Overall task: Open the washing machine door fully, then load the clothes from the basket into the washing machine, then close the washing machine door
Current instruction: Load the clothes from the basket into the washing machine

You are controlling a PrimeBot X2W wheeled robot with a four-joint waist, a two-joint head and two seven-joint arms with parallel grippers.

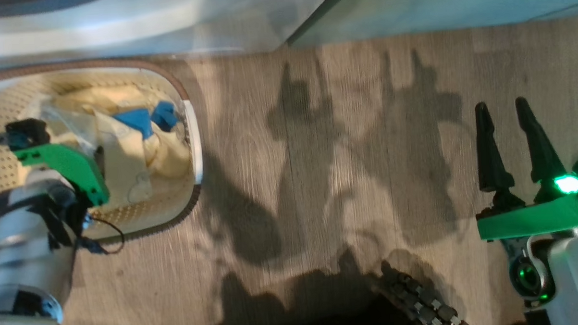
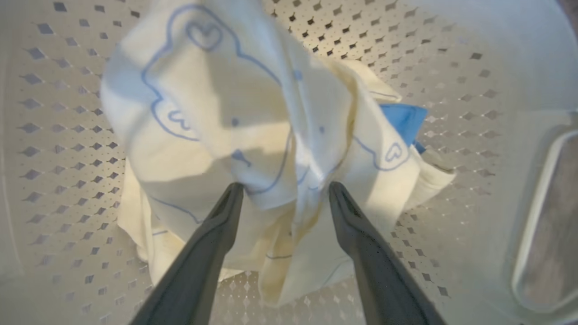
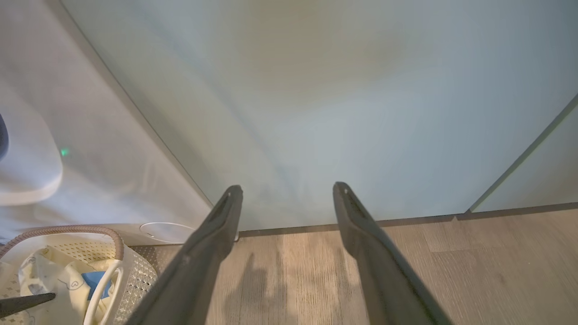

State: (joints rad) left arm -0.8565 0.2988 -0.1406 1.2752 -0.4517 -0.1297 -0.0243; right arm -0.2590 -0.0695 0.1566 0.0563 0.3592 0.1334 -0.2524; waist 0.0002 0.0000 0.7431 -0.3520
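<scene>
Left wrist view: left end effector [image 2: 284, 188] wide, tips at clothes [image 2: 212, 99] in basket [image 2: 474, 67]; right end effector [image 1: 502, 108] wide.

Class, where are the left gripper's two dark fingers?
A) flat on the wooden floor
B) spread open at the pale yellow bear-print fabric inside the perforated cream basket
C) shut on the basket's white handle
B: the left gripper stands open, tips at the pale yellow bear-print clothes in the perforated cream basket.
</scene>
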